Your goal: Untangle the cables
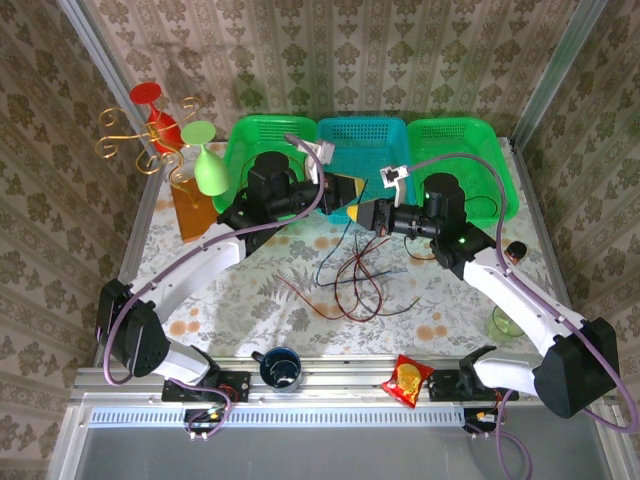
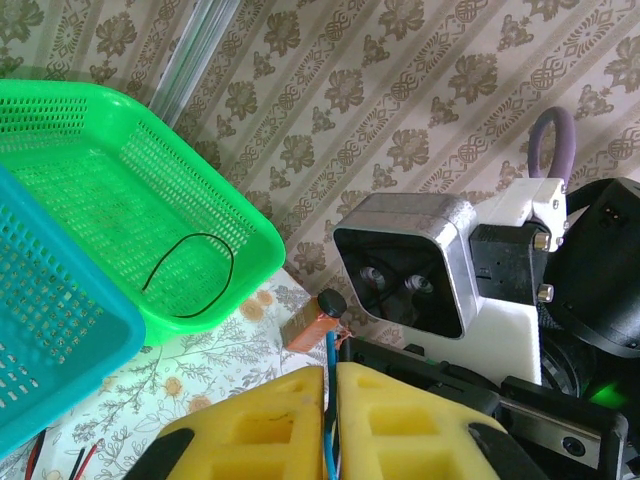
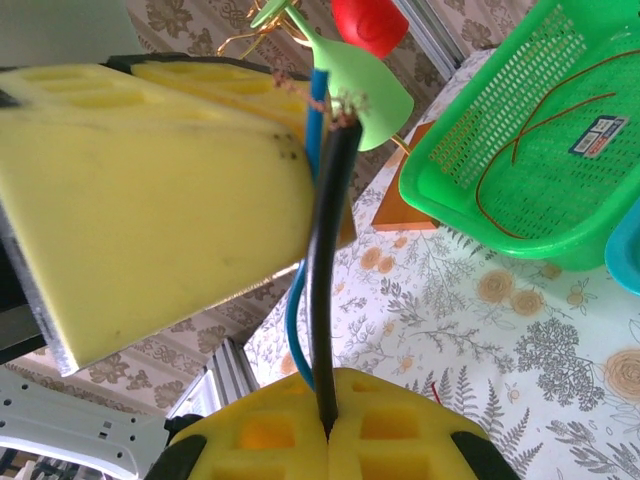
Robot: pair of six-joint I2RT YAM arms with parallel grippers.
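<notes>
Left gripper (image 2: 330, 425): pads were squeezed almost flat together at the bottom of its wrist view, with a blue cable (image 2: 329, 385) pinched in the seam.
Right gripper (image 3: 328, 435): closed as well, bottom middle of its own view, clamped on a black cable (image 3: 322, 250) that ran straight up out of the seam.
Between the two: in the right wrist view the blue one curved up right beside the black one, and both reached the other gripper's yellow pad at the upper left.
From above: both grippers sat nose to nose near the middle of the frame, over the lower part of the teal basket (image 1: 365, 140).
Rest of the cables (image 1: 345, 280): a loose red, black and dark tangle lay on the flowery table (image 1: 230, 300), dead centre, below the grippers.
Left green basket (image 1: 262, 140): had a reddish-brown wire (image 3: 540, 130) lying in it.
Right green basket (image 1: 470, 150): had one thin black loop (image 2: 190, 275) on its floor.
Other stuff: a mug (image 1: 280, 368) and a snack packet (image 1: 408, 380) sat along the bottom edge, with a red glass (image 1: 150, 100) and a green glass (image 1: 205, 165) at the upper left.
</notes>
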